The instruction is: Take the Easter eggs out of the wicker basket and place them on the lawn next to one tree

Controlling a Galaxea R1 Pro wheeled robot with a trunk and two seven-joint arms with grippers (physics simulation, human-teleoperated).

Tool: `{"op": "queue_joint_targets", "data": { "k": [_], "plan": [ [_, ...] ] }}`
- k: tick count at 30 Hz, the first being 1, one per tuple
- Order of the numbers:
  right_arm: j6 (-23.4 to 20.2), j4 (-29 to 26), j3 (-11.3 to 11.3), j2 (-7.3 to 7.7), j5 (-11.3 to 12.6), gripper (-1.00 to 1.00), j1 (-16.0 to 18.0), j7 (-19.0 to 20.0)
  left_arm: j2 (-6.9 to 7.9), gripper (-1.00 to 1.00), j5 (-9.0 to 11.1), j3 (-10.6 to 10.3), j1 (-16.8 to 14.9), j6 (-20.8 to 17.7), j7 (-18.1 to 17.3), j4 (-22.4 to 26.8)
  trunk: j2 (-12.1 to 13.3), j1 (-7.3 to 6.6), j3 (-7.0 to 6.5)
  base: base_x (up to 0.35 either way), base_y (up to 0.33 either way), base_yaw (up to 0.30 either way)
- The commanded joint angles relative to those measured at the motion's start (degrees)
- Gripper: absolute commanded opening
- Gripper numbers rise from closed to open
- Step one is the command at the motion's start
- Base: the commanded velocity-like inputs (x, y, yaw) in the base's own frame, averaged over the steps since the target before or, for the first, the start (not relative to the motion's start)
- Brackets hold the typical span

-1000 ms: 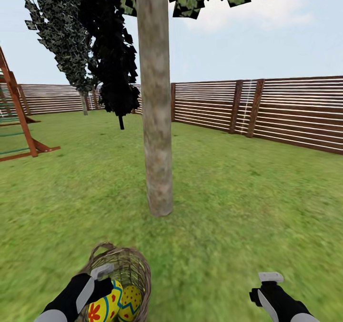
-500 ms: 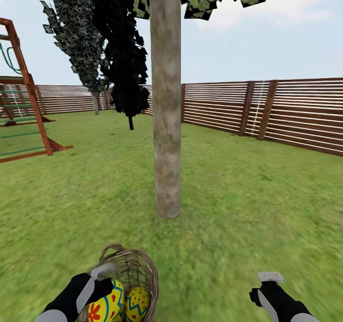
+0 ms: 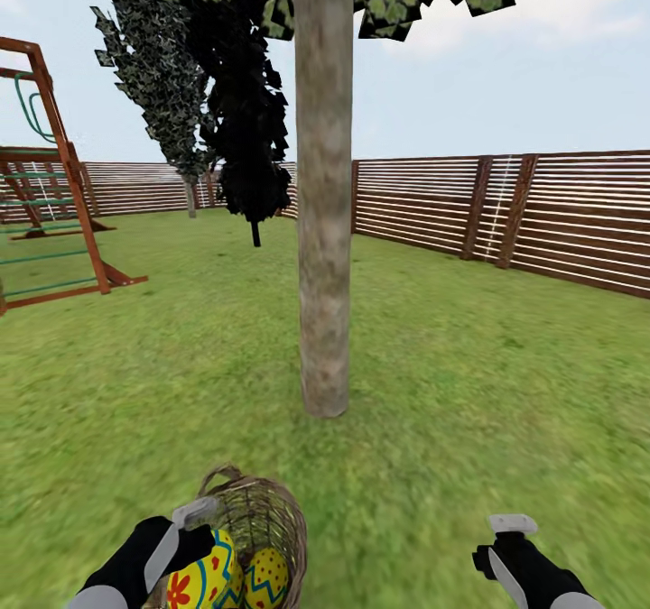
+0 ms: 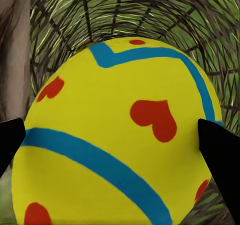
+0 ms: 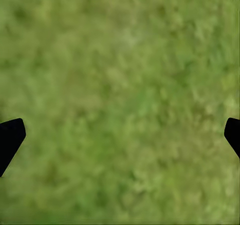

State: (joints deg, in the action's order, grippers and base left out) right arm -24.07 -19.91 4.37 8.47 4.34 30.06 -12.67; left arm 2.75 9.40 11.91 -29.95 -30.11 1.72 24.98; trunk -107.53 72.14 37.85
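Left pincer (image 4: 120,145) clamped across widest girth of one Easter egg (image 4: 117,135), inside the wicker basket (image 3: 257,510) before the tree (image 3: 323,230); shell likely rigid, light, slick, so I grip centred.

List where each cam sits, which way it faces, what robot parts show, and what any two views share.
Head view: on the robot's head, facing forward and down over the lawn toward the tree and fence; both arms show, left gripper at the wicker basket, right gripper over grass.
Left wrist view: near the left gripper, facing into the basket at an Easter egg between its fingertips.
Right wrist view: near the right gripper, facing down at grass; fingertips at the edges.
Shared: head and left wrist views both show the egg and basket.
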Motion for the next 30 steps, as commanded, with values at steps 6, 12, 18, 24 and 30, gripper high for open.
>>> {"op": "queue_joint_targets", "data": {
  "k": [6, 12, 18, 24, 30],
  "plan": [
    [-0.36, -0.13, 0.46, 0.05, 0.41, 1.00, 0.00, -0.33, -0.02, -1.00, 0.53, 0.21, -0.04, -0.30, 0.17, 0.07, 2.39, -1.33, -1.02, 0.000, 0.000, 0.288],
    [-0.36, -0.13, 0.38, 0.22, 0.49, 1.00, 0.00, -0.33, 0.40, -1.00, 0.60, 0.53, -0.02, -0.37, -0.02, 0.46, 4.80, -2.65, -2.10, 0.000, 0.000, 0.255],
    [-0.36, -0.13, 0.38, 0.24, 0.49, 1.00, 0.00, -0.33, 7.96, -1.00, 0.59, 0.65, -0.03, -0.38, -5.13, 2.02, 7.21, -3.97, -3.18, 0.000, 0.000, 0.233],
    [-0.36, -0.13, 0.37, 0.28, 0.49, 1.00, 0.00, -0.33, 10.87, -1.00, 0.33, 0.39, -0.02, -0.47, -6.14, 2.01, 9.61, -5.28, -4.25, 0.000, 0.000, 0.223],
    [-0.36, -0.13, 0.46, 0.17, 0.47, 1.00, 0.00, -0.33, 10.58, -1.00, 0.27, 0.26, -0.02, -0.47, -6.04, 2.01, 12.02, -6.60, -5.33, 0.000, 0.000, 0.245]
  ]
}}
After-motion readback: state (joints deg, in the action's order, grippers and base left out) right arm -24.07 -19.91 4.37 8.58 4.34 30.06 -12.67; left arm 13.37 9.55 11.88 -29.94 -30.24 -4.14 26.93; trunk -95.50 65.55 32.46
